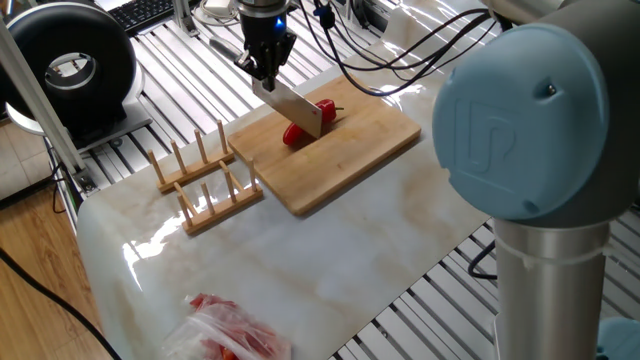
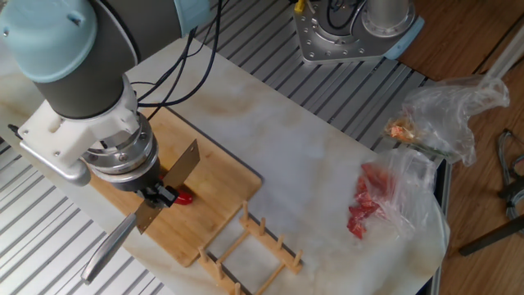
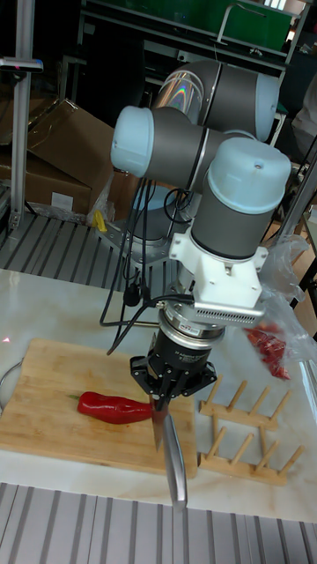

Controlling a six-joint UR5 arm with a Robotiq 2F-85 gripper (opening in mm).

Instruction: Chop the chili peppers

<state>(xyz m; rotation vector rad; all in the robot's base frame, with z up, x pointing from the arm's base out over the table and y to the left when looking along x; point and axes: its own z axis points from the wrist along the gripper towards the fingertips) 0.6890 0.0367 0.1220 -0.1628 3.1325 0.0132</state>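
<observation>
One glossy red chili pepper [image 3: 113, 407] under the knife [image 3: 172, 454] clamped in closed jaws.

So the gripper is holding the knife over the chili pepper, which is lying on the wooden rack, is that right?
Not quite. The gripper does hold the knife over the chili pepper, but the pepper lies on the bamboo cutting board, not on the wooden rack. The rack stands beside the board on the table, with nothing in it. One fixed view and the tall fixed view both show this.
</observation>
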